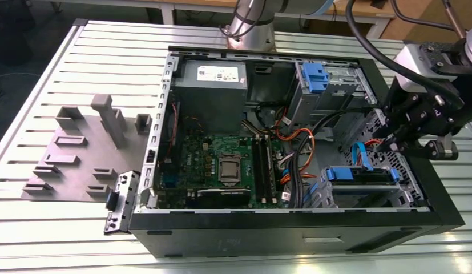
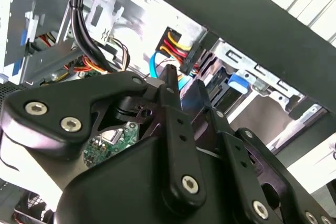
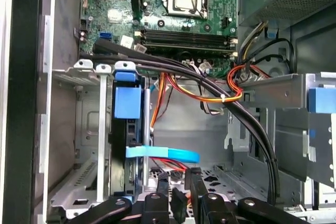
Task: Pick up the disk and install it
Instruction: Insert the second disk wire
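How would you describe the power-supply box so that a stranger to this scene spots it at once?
In the exterior view, find the open black computer case. Inside it, next to the green motherboard, sits the power-supply box: grey metal with a white sticker, unlike the drive cage beside it, with its blue handle.

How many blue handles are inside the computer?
2. One blue handle sits in the upper drive cage at the far end of the case. The other blue handle sits in the lower cage, close to the claw. Cables may hide more.
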`<move>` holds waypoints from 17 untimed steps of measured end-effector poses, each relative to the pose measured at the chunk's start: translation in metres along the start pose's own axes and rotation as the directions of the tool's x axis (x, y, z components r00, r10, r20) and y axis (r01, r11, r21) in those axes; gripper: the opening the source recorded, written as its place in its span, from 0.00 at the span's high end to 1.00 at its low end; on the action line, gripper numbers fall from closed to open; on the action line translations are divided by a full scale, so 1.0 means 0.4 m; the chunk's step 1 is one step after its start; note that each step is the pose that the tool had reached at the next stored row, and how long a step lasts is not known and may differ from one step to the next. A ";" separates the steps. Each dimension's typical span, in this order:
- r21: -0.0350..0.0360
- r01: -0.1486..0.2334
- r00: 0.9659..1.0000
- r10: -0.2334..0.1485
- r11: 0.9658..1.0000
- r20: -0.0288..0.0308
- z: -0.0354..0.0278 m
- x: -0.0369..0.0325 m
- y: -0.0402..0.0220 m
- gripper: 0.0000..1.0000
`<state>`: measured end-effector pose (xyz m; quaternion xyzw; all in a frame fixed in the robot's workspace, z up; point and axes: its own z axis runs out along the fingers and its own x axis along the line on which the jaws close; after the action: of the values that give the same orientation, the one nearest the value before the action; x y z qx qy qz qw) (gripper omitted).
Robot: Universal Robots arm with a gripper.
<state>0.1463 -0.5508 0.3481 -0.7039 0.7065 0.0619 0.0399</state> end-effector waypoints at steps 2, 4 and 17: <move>0.000 0.000 1.000 0.000 1.000 0.000 0.001 -0.002 -0.005 0.69; 0.000 0.000 1.000 0.000 1.000 0.000 0.002 -0.004 -0.012 0.69; -0.007 -0.001 1.000 0.001 1.000 -0.007 0.014 -0.012 -0.049 0.69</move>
<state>0.1656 -0.5453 0.3428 -0.7038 0.7068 0.0620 0.0349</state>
